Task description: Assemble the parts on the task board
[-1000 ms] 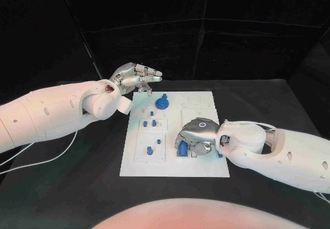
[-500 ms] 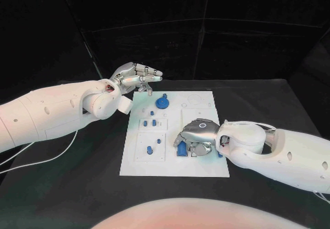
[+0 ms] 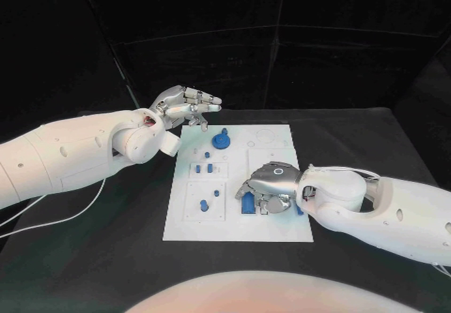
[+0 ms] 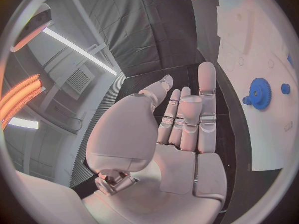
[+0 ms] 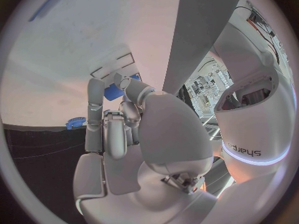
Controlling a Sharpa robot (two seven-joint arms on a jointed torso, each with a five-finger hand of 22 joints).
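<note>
The board (image 3: 282, 225) is seen lying flat on the black worktop (image 3: 103, 254), mid-scene, long side running away from the robot.

Nearest, the right hand (image 3: 268, 189) is set low over the board's near right part, palm down, fingers curled downward. A blue block (image 3: 248, 203) is seen just under its fingers, at the hand's left side; contact can't be made out from the head view. In the right wrist view the fingers (image 5: 95, 112) are pointed at the board w/ a blue piece (image 5: 114, 92) right at the tips, so a grip is suggested but can't be confirmed.

To the left on the board, a small blue peg (image 3: 204, 206) is seen in the near left panel, another (image 3: 216, 193) just beyond it. Further on, 2 short blue pieces (image 3: 205, 168) are seen side by side in a raised panel, then 1 small stud (image 3: 208, 155).

Near the far end, a blue gear (image 3: 221, 141) is seen on the board; it is also seen in the left wrist view (image 4: 258, 93).

Farthest, the left hand (image 3: 186, 104) is held above the worktop just beyond the board's far left corner, apart from it. Its fingers are held loosely together, half curled, w/ nothing in them.
</note>
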